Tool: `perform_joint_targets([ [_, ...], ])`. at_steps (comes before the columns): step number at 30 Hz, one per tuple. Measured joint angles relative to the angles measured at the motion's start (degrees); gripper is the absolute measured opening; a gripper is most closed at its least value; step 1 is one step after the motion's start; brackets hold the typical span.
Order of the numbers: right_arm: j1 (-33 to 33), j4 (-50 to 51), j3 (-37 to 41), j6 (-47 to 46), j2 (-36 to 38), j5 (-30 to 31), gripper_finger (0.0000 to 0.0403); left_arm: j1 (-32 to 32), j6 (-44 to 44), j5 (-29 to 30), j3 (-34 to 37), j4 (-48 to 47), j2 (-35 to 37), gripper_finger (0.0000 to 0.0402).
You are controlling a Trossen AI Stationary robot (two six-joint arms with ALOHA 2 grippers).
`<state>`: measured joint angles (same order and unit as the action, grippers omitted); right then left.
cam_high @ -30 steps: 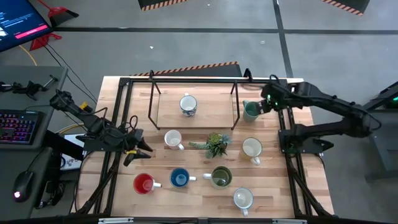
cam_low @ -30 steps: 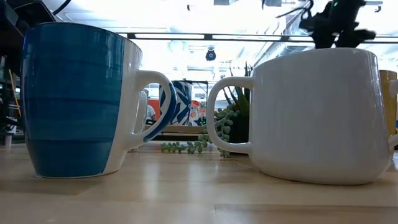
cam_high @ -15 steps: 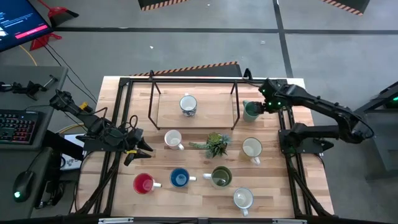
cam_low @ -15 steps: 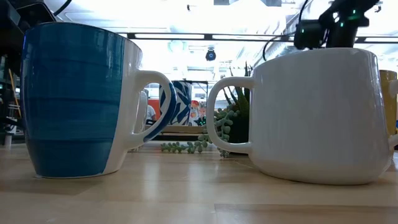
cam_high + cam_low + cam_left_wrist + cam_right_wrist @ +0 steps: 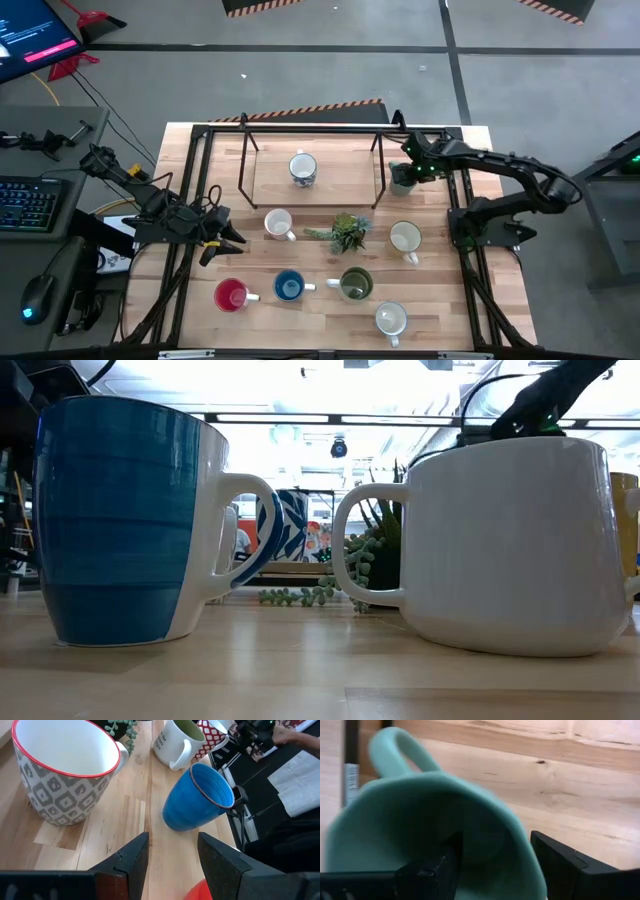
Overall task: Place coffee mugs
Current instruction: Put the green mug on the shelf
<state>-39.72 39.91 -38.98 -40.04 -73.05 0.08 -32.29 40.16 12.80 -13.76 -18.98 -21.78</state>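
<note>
A teal mug (image 5: 400,186) stands at the table's far right, next to the black wire rack (image 5: 312,128). My right gripper (image 5: 411,170) hangs open right above it, pointing down. In the right wrist view one finger (image 5: 437,870) is over the teal mug's (image 5: 420,805) hollow and the other finger (image 5: 565,865) is outside its wall. My left gripper (image 5: 226,246) waits open at the table's left; in its wrist view the left gripper (image 5: 172,852) has nothing between its fingers. Red (image 5: 231,295), blue (image 5: 289,287), olive (image 5: 356,285) and white (image 5: 405,238) mugs stand upright on the wood.
A blue-patterned white mug (image 5: 303,168) stands on the rack's shelf. A small green plant (image 5: 347,233) sits mid-table, with a white mug (image 5: 278,224) on its left. Another white mug (image 5: 390,319) stands by the near edge. Black frame rails (image 5: 457,215) run along both sides.
My right gripper has come down and gone toward the table's left, from beside the teal mug to right over it, tipping steeper downward. Its fingers stay open. No mug has moved.
</note>
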Motion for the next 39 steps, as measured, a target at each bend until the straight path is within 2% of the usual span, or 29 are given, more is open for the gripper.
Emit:
perform_joint_targets([
  [6, -0.02, -4.49, 0.00, 0.13, -2.38, 0.96, 0.0208, -0.01, 1.61, -0.01, -0.01, -0.01, 0.00, 0.0158],
  [9, -0.04, -4.57, 0.00, 0.22, -2.34, 1.95, 0.0186, -0.01, 1.81, -0.01, -0.02, -0.02, 0.00, 0.0158],
  [12, -0.04, -2.96, 0.00, 1.44, -2.34, 2.88, 0.0139, -0.01, 1.77, -0.01, -0.02, -0.02, 0.00, 0.0158],
  [16, -0.04, -1.51, 0.00, 1.72, -2.32, 4.90, 0.0038, -0.02, 1.78, -0.01, -0.02, -0.02, -0.01, 0.0158],
  [18, -0.05, -1.79, 0.00, 2.89, -2.10, 5.73, 0.0013, -0.03, 1.79, -0.01, -0.02, -0.02, 0.00, 0.0158],
  [23, -1.65, 1.81, -2.83, 4.96, 1.40, 6.96, 0.0004, -0.01, 1.81, -0.01, -0.04, -0.01, 0.00, 0.0158],
  [30, -3.10, 14.97, -13.74, 5.41, 11.34, 16.42, 0.0002, -0.03, 1.77, -0.01, -0.04, -0.01, 0.00, 0.0158],
  [34, -3.11, 13.35, -19.36, 4.27, 16.75, 17.95, 0.0001, -0.03, 1.75, -0.01, -0.04, -0.10, -0.02, 0.0158],
  [39, -1.34, 3.45, -22.83, 4.10, 19.00, 15.77, 0.0001, -0.03, 1.70, -0.01, -0.04, -0.23, 0.00, 0.0158],
])
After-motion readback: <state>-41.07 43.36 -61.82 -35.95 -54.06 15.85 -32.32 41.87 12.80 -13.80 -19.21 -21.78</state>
